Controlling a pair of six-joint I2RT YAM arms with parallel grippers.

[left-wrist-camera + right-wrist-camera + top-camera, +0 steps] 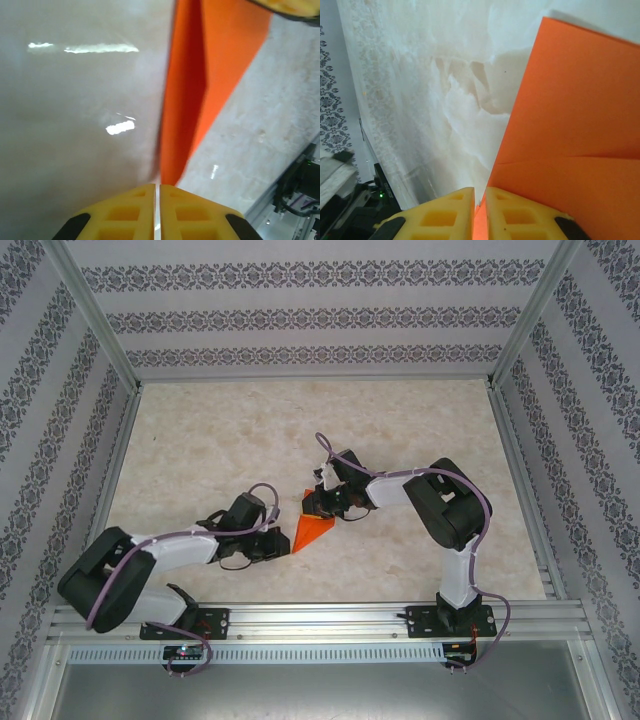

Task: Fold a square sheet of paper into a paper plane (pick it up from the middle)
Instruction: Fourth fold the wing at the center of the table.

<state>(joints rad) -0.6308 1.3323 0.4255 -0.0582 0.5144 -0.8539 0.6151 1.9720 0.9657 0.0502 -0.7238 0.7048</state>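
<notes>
The left gripper (157, 192) has its yellow fingers (125, 210) slightly apart at the narrow tip of the orange paper (313, 530). It sits at about 8 o'clock from the sheet in the overhead view.

The paper is already folded into a pointed wedge with a crease along its length. It is near the middle of the table (200, 440), a little toward 6 o'clock, between the two grippers. Whether it rests on the surface or is lifted just clear I cannot tell.

The right gripper (480, 200), at about 12 o'clock from the paper, is also nearly closed, pinching the wider end.

By my reading this is a middle fold: the nose and first creases are made and the wings are not yet shaped. The next move probably needs one gripper to hold the paper steady while the other takes a free edge and lays it over along the centre crease. A loose grip could let the thin sheet twist.

Count: one sheet of paper, two arms, two grippers, one table.
</notes>
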